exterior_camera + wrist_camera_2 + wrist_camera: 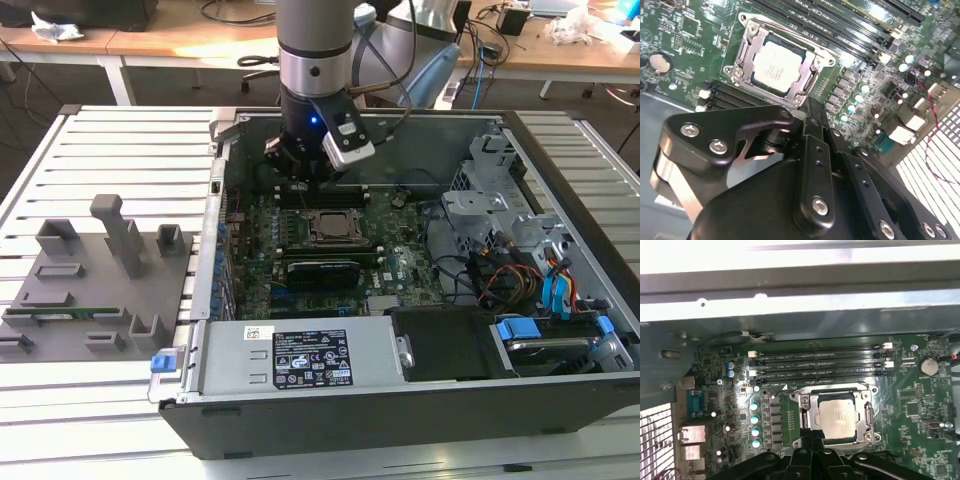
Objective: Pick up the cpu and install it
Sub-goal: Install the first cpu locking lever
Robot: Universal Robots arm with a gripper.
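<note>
A: What sits in the open computer case?

B: A green motherboard fills its floor toward the exterior view's left. The socket lies near the board's middle, and the cpu rests inside that socket, its silver top framed by the metal bracket in both wrist views. Black memory slots run beside the socket on its far side. A power supply box lines the near wall, and drive bays with blue tabs and loose cables take the exterior view's right.

A: And outside the case?

B: A grey fixture tray lies on the slatted tabletop at the exterior view's left, with a long green stick lying in it.

A: The pincer?

B: It hangs over the far part of the board, just beyond the socket, apart from the cpu. In the second wrist view its black fingers look pressed together with nothing between them.

A: Anything unclear?

B: The fingertips are cut off in the first wrist view, and the arm hides the board's far edge
</note>
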